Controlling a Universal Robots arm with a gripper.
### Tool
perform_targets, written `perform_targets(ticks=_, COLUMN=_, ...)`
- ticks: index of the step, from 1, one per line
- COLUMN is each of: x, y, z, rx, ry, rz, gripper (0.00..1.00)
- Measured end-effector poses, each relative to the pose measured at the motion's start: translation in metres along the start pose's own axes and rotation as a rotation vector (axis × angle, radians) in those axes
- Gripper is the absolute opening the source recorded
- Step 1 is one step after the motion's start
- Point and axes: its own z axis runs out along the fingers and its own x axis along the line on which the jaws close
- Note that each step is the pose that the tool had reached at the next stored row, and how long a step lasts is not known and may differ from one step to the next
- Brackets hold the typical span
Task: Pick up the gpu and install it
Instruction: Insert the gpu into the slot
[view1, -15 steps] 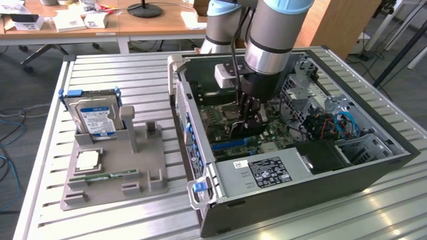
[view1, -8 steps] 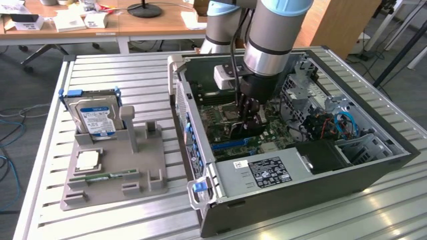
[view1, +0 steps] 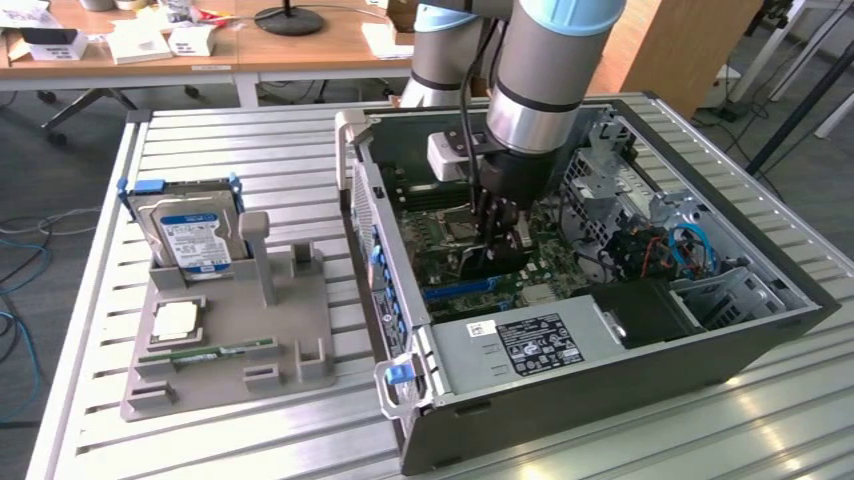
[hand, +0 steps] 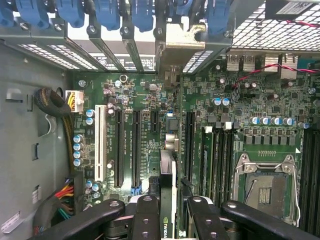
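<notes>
Gripper is down inside the open PC case, low over the motherboard. Its fingers are clamped on the gpu, one on each face. The card is seen edge-on in the wrist view, with a logo on its top edge. The gpu sits directly under the gripper and stands upright on edge over the board. It runs parallel to the long black expansion slots, with slots on both sides of it. Cannot tell if its lower edge is in a slot. The empty CPU socket is near, off to one side of the card. The power supply is at the near end of the case. Outside the case, towards the exterior view's left, a grey holder on the slatted table carries a hard drive standing upright and a RAM stick standing on its long edge, both well apart from the gripper.
</notes>
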Motion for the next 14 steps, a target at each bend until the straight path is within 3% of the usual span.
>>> perform_targets(ticks=14, x=-0.0009, y=0.0027, z=0.0008, rx=0.0000, ry=0.0000, rz=0.000, gripper=0.26)
